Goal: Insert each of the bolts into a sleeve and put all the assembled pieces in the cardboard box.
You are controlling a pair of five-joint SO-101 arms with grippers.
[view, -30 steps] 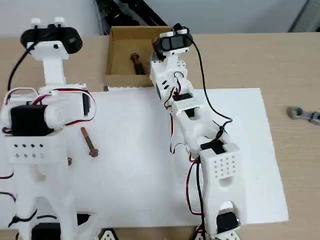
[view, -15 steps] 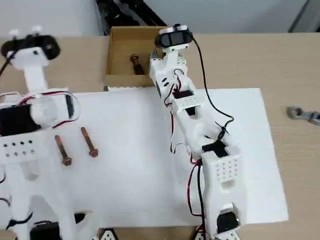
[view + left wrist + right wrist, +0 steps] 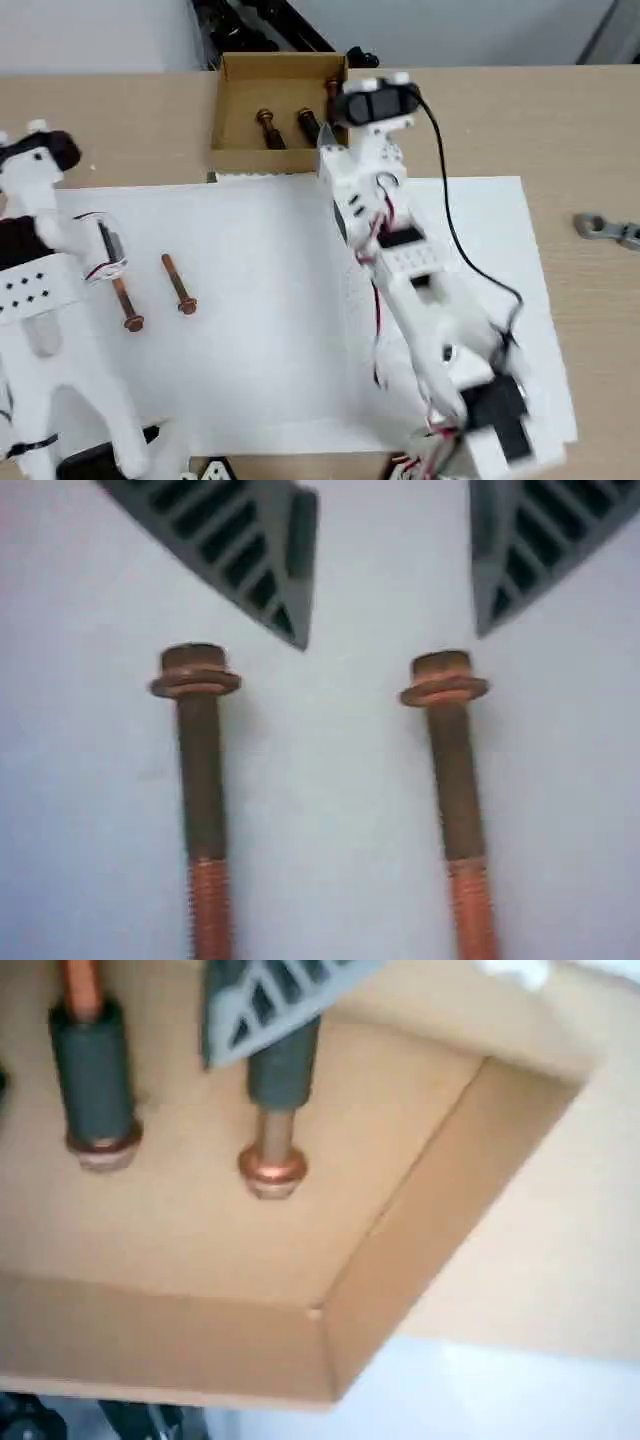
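left gripper (image 3: 390, 610) over two bolts (image 3: 200, 780), right gripper (image 3: 255, 1020) at the cardboard box (image 3: 232, 70)
we found the left jaws apart above both bolts on the white sheet (image 3: 270, 320); we judged it best to centre on one shank only. three sleeved bolts (image 3: 268, 128) lay in the box. we could not tell the right gripper's state.

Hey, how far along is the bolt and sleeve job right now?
Done: three sleeved bolts lie in the cardboard box. In hand: the left gripper hovers, jaws open, over two bare bolts on the white sheet. Left: both need sleeves, then boxing.
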